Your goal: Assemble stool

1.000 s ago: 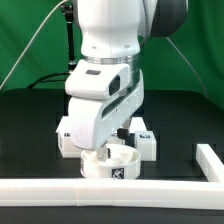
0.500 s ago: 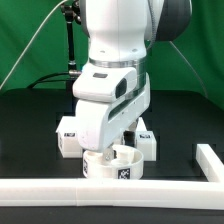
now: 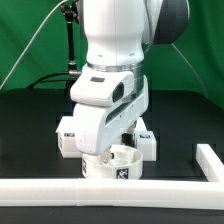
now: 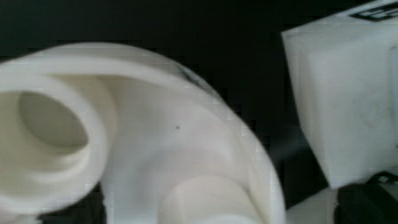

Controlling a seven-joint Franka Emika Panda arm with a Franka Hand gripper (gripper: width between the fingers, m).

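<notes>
The round white seat disc [image 3: 112, 166] lies on the black table just behind the front rail, with a marker tag on its rim. My gripper [image 3: 110, 151] reaches down into the seat, and the arm's white hand partly hides its fingers. A short white piece [image 3: 126, 153] stands up inside the rim next to the hand. Blocky white legs lie behind the seat, one on the exterior view's left [image 3: 66, 136] and one on its right [image 3: 146, 141]. The wrist view shows the seat's rim and a round socket [image 4: 151, 110] very close, with a leg block [image 4: 347, 90] beside it. The jaws can be made out only in part.
The long white L-shaped rail [image 3: 60, 188] runs along the front edge and turns back at the exterior view's right [image 3: 211, 160]. A black stand [image 3: 70, 45] rises behind the table before the green backdrop.
The arm has shifted a little toward the exterior view's right and its wrist has turned over the seat. The seat has turned and shifted slightly to the right, and the legs have stayed where they were.
</notes>
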